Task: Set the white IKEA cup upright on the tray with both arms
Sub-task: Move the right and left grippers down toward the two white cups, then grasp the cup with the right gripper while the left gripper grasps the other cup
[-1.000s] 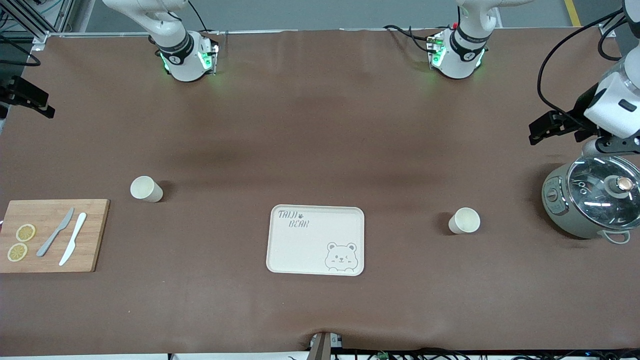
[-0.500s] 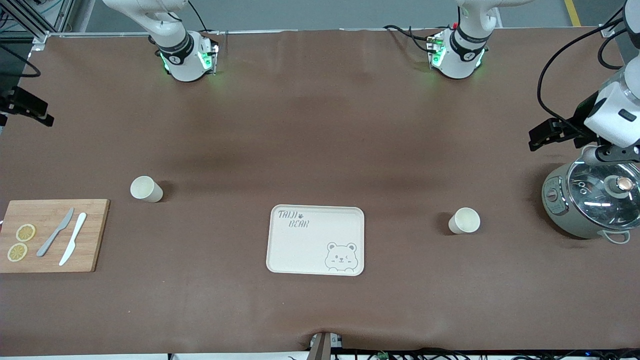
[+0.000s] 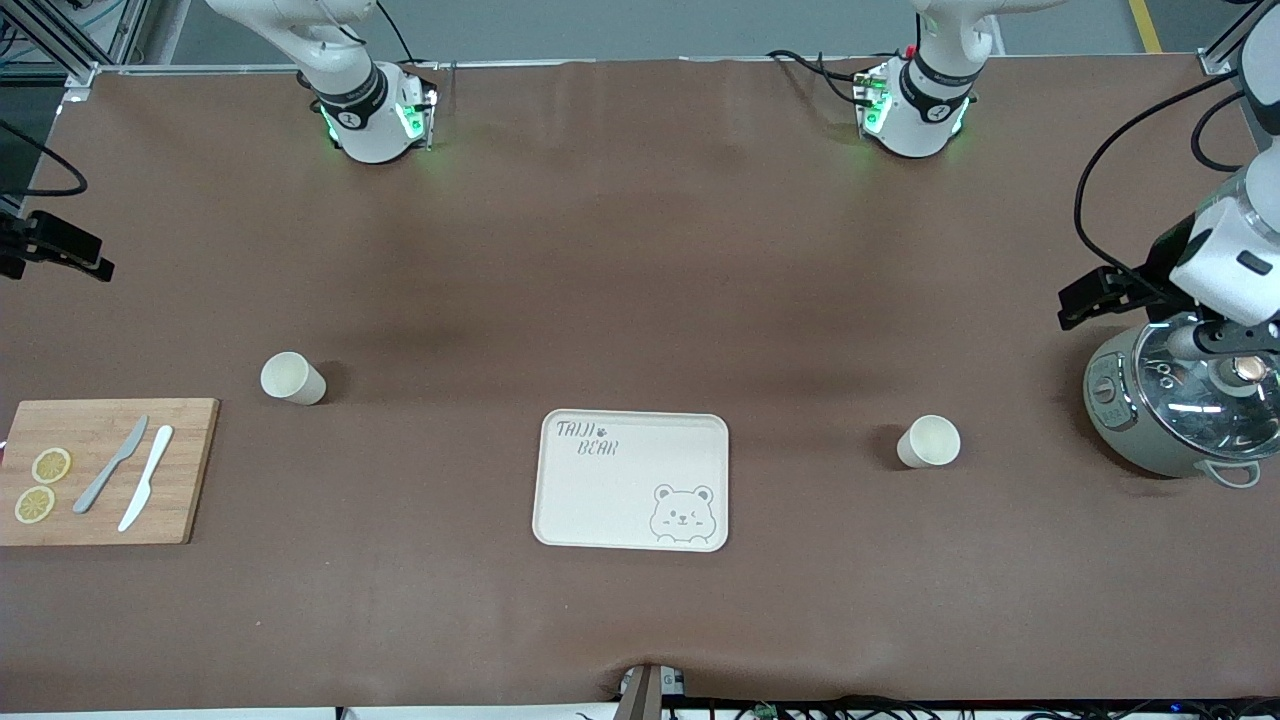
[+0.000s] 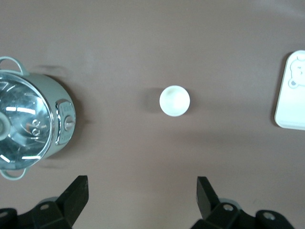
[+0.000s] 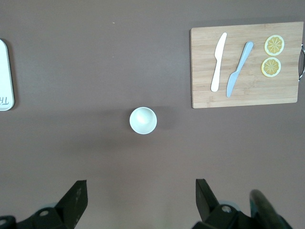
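Two white cups stand upright on the brown table. One cup point(image 3: 293, 379) is toward the right arm's end and shows in the right wrist view point(image 5: 143, 120). The other cup point(image 3: 929, 442) is toward the left arm's end and shows in the left wrist view point(image 4: 174, 100). The cream "TAIJI BEAR" tray point(image 3: 600, 500) lies between them, a little nearer the front camera. My left gripper point(image 3: 1075, 300) is open and empty in the air beside the pot point(image 4: 142, 193). My right gripper point(image 3: 90, 262) is open and empty in the air at the right arm's end point(image 5: 140, 195).
A grey-green pot with a glass lid point(image 3: 1180, 405) stands at the left arm's end, beside the cup there. A wooden cutting board point(image 3: 190, 470) with two knives and two lemon slices lies at the right arm's end.
The left gripper has moved down toward the pot. The right gripper has moved toward the cutting board. Cups and tray have not moved.
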Robot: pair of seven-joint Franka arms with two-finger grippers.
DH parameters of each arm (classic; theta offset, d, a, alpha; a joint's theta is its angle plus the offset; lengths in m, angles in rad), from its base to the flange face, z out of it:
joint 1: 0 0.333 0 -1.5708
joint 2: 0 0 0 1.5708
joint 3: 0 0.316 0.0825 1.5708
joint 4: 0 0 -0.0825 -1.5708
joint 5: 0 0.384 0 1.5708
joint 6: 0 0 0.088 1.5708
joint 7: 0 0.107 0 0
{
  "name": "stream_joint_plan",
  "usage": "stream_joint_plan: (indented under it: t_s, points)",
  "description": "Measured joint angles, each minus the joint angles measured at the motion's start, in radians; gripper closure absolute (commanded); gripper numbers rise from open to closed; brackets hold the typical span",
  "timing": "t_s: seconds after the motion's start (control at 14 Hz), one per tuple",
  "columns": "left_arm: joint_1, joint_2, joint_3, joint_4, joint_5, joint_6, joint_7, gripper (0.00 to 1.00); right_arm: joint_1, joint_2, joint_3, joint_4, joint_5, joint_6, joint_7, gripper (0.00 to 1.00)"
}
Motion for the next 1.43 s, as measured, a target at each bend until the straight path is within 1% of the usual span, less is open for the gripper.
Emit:
stream_joint_plan:
  t_s: [0.5,0.93,1.14,1.29,1.43]
  points:
    - [0.003,0.097,0.000,-0.002,0.008,0.093,0.000,0.00,-0.016,0.141,-0.002,-0.002,0.001,0.007,0.002,0.00]
    - [0.006,0.195,0.002,-0.024,0.020,0.247,-0.034,0.00,-0.068,0.231,-0.004,-0.005,0.002,0.001,0.001,0.00]
    - [0.004,0.249,0.002,-0.034,0.020,0.286,-0.054,0.00,-0.070,0.256,-0.004,-0.007,0.003,-0.013,0.001,0.00]
    - [0.004,0.270,0.001,-0.067,0.020,0.331,-0.058,0.00,-0.068,0.287,0.001,-0.013,0.003,-0.007,-0.002,0.00]
    - [0.003,0.274,-0.001,-0.136,0.020,0.401,-0.060,0.00,-0.057,0.333,0.008,-0.021,0.003,0.053,-0.002,0.00]
